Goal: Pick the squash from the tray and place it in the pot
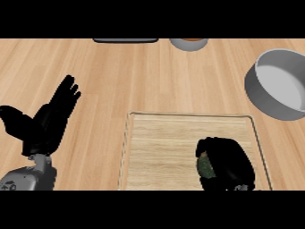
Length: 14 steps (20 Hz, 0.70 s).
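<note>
Right hand (229,161) is down over the tray (161,143), at its near right corner, fingers curled over the squash (204,166). Only a sliver of mottled dark green peeks out at the hand's left side; the rest is hidden beneath the black fingers. So the grasp looks made, or very nearly made. Whether the squash is off the tray's wooden floor or sitting on it, I cannot tell from this angle.

Over on the other side, the left hand (46,120) rests above the counter (148,76), left of the tray, fingers straight and pointing up, thumb out to the side, holding nothing.

The pot (264,96) sits at the far right, beyond the tray's right corner and well apart from the squash. Its grey inside shows bare.

By my reading, the task is in its first half: the reach is done and the hand is closed on the target. Left to do: lift it over the tray's rim, carry it away and to the right, bring it above the pot's mouth, then let go inside.
</note>
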Motion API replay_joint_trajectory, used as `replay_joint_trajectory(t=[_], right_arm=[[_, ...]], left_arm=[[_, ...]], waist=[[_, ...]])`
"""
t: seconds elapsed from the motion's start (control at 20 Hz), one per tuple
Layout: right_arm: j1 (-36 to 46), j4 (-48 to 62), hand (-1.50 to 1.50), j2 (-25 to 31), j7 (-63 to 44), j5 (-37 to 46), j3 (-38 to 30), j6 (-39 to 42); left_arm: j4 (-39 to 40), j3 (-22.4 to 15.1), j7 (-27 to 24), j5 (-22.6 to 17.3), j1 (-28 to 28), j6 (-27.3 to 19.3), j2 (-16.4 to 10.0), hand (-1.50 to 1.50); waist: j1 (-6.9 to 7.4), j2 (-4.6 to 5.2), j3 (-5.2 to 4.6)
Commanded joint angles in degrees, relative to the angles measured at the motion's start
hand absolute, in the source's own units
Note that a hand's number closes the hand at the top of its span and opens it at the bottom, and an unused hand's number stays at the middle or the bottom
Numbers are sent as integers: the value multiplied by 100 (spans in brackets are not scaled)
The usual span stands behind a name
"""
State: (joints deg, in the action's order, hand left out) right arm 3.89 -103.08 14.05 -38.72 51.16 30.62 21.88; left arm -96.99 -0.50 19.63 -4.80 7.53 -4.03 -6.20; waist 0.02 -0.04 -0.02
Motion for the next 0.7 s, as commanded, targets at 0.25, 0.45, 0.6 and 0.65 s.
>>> replay_joint_trajectory(t=[0.25, 0.45, 0.6, 0.65], right_arm=[[-657, -54, 150, 824, 1395, -99, -827, -511], [-1108, 235, 150, 2061, 2405, -1209, -2720, -403], [-1231, 837, 150, 2775, 3260, -1827, -3759, -272], [-1488, 1127, 150, 2944, 3645, -1907, -4020, -402]], left_arm=[[-257, 112, 96, -12, -154, 42, -12, 0], [-115, 136, -103, 83, -251, -66, 43, 0], [-189, 129, -117, 70, -321, -48, 38, 0], [-292, 177, -160, -14, -530, -18, 44, 0]], waist=[[-34, -2, 6], [-358, 15, 33], [-344, 1, 29], [-293, -20, 29]])
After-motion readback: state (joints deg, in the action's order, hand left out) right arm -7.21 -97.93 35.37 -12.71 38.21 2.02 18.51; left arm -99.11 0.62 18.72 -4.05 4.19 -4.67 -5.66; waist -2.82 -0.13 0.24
